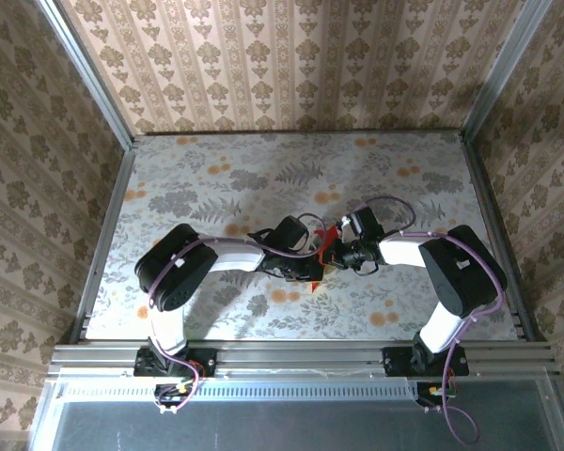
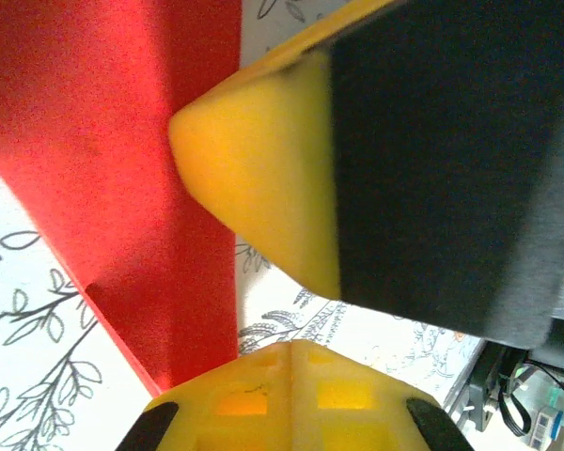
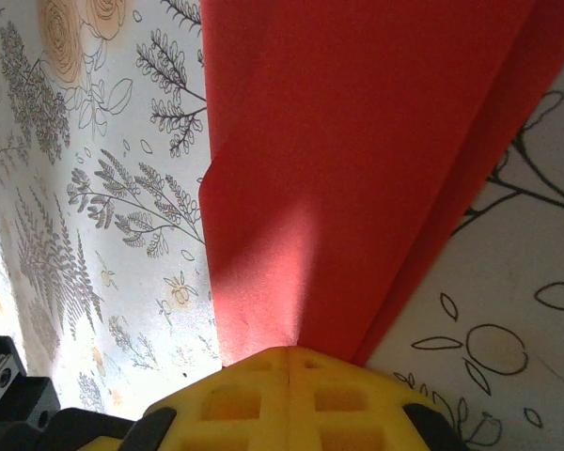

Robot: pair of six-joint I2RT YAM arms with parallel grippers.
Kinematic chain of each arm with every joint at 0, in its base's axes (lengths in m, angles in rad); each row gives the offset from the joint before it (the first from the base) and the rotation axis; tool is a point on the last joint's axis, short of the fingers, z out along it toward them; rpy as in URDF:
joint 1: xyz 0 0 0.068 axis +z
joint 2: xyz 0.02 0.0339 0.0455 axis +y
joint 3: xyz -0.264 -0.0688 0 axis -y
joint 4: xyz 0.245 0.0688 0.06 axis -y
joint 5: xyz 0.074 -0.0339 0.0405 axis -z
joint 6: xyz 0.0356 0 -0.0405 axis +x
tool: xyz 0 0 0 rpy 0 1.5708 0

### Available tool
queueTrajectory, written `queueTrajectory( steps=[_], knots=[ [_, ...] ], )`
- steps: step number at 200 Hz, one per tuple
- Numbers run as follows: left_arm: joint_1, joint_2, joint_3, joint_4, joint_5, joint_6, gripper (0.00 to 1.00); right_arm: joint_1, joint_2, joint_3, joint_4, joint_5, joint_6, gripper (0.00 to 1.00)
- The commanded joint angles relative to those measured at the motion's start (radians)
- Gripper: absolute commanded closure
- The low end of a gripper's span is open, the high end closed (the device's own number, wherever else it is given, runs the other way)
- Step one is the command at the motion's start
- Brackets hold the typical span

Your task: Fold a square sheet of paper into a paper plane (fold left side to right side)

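Pinching the folded red paper sheet (image 3: pixel 357 141) at mid-table (image 1: pixel 197 178), the right gripper (image 3: pixel 289 352) is fully closed, likely to keep the fold set. The left gripper (image 2: pixel 291 346), also closed, sits beside the sheet and apparently grasps nothing.

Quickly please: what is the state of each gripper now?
Left gripper: closed, tips at the red paper; grip unclear.
Right gripper: closed on the red paper.

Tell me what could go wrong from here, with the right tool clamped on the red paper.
Tearing: the right tool pinches the red paper, with the left tool closed beside it; pulling could rip it.
Collision: in the left wrist view the right tool's yellow finger sits very near the left tool.
Crooked crease: the paper looks bowed rather than flat on the table, so edges may misalign.
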Motion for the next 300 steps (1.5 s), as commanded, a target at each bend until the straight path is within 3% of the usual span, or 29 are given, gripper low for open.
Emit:
queueTrajectory(
  steps=[1, 300],
  knots=[
    [0.002, 0.024, 0.012, -0.033, -0.001, 0.031, 1.00, 0.011, 0.071, -0.028, -0.149, 0.119, -0.025, 1.00],
    [-0.089, -0.119, -0.240, 0.076, -0.073, -0.090, 1.00, 0.010, 0.069, -0.015, -0.185, 0.137, -0.034, 1.00]
  ],
)
